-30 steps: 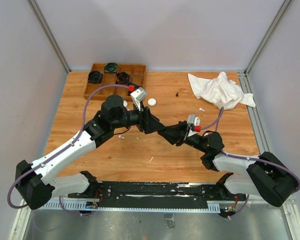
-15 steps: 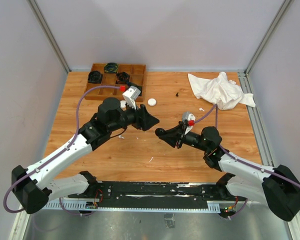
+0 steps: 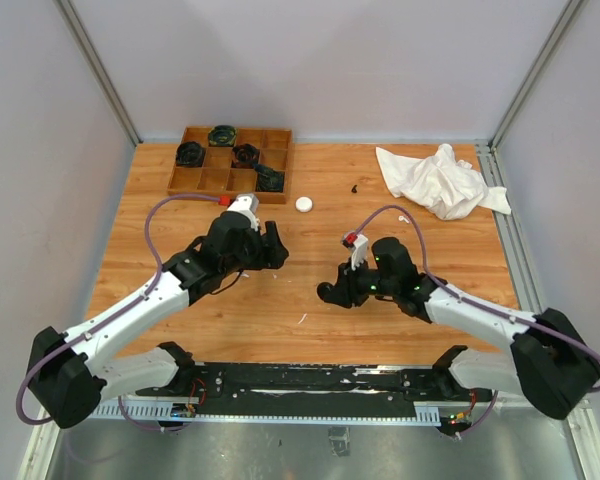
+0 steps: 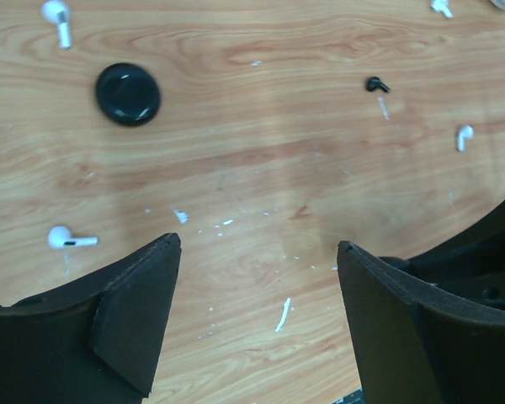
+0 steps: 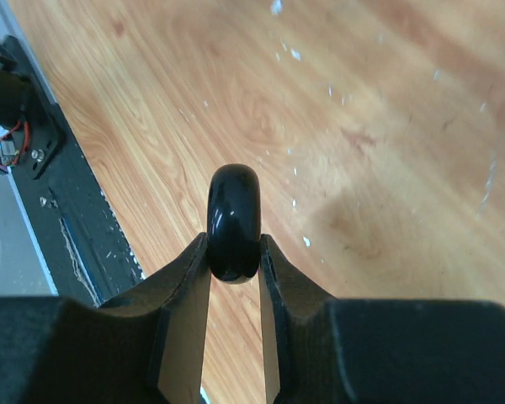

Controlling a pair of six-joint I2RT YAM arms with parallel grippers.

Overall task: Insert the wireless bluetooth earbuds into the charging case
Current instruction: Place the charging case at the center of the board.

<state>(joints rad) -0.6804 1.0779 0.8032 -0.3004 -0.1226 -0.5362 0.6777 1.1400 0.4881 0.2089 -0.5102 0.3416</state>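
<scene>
Back left on the light wooden table (image 3: 130, 200) sits a brown wooden compartment tray (image 3: 208, 180). Dark roundish items lie in several of its cells; we cannot tell what they are.

Just in front of the tray, the left gripper (image 3: 271, 246) hovers over the boards. Its jaws are spread wide and hold nothing: its wrist view shows only bare wood between the two black fingers (image 4: 139, 311).

In that view, left to right, we log:
- a white stemmed earbud (image 4: 57, 18) at the top left corner
- a second white stemmed earbud (image 4: 70, 239) lying on its side just beside the left finger
- a black round puck-like case (image 4: 128, 93) lying flat between those two, apart from both
- a tiny black earbud (image 4: 375, 84) further right
- a third white earbud (image 4: 463, 136) near the right edge

All of these lie loose on the wood, none inside a case.

A small white round case (image 3: 304, 204) lies on the table right of the tray's front corner.

Right of centre, the right gripper (image 5: 234, 248) is low over the table. Its jaws are narrow, clamped on a glossy black round charging case (image 5: 234, 202) held on edge, clear of the wood.

One more white earbud, small and loose (image 3: 404, 219), lies behind the right arm. Far right, a crumpled white cloth (image 3: 440, 180) rests at the table's back corner.
</scene>
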